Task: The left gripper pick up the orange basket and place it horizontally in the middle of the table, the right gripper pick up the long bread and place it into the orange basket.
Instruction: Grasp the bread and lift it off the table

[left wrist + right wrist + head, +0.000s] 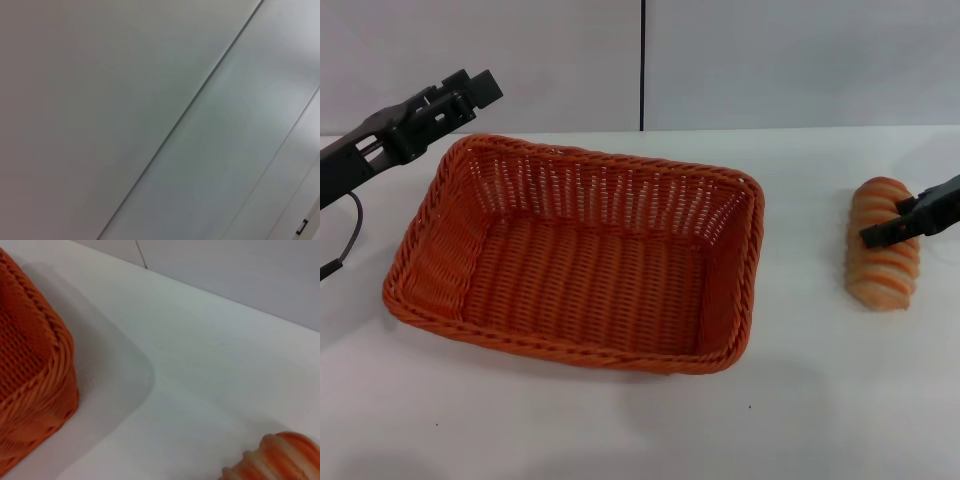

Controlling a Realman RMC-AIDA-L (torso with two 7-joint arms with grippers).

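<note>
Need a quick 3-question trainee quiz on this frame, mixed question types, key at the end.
1. True or false: the long bread lies inside the orange basket.
2. Multiple choice: where is the right pincer? A) over the basket B) at the bread, across its upper half C) parked off the table
3. Fill in: the left pincer is raised near the basket's far ____ corner, not touching it.

Key: 1 false, the bread lies on the table to the basket's right, and the basket is empty. 2 B. 3 left.
</note>
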